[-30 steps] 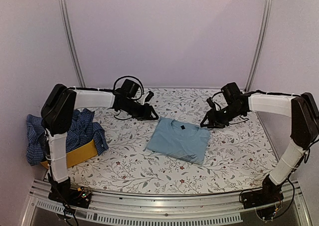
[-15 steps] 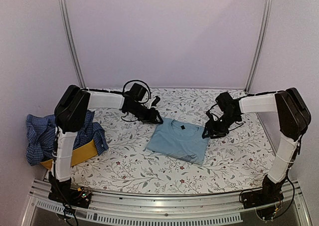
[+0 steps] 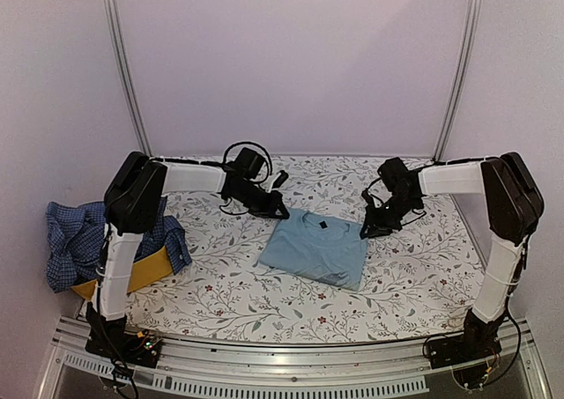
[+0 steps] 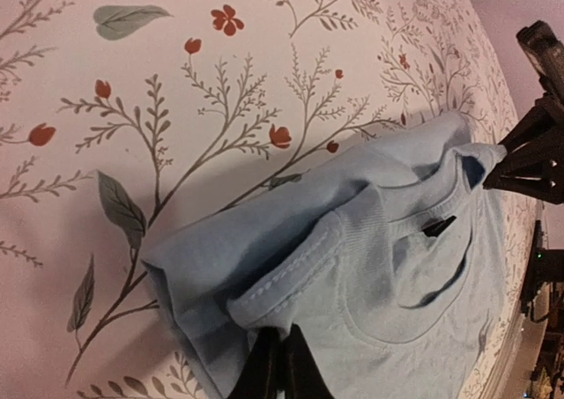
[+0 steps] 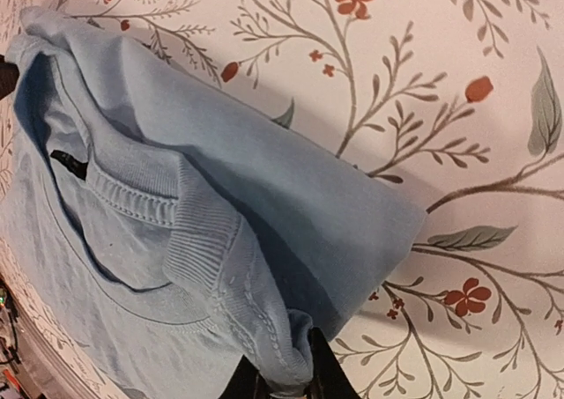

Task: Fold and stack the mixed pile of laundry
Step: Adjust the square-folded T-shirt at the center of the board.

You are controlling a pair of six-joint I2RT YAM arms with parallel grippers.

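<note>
A light blue T-shirt (image 3: 315,247) lies folded in the middle of the table. My left gripper (image 3: 280,210) is shut on its far left corner, by the collar. In the left wrist view the black fingertips (image 4: 280,373) pinch the shirt's folded shoulder (image 4: 291,267). My right gripper (image 3: 365,232) is shut on the far right corner. In the right wrist view its fingers (image 5: 322,373) pinch the folded shoulder (image 5: 264,328). A navy-and-white checked shirt (image 3: 70,236) lies heaped at the left.
A yellow fabric basket (image 3: 145,271) sits under the heap at the table's left edge. The floral table cover (image 3: 264,302) spreads over the whole table. Metal rails (image 3: 282,364) run along the near edge; the wall posts (image 3: 123,64) stand at the back.
Both grippers have moved inward to the T-shirt's far corners and closed on them. The right arm's elbow has swung in and its gripper has come down to the shirt.
</note>
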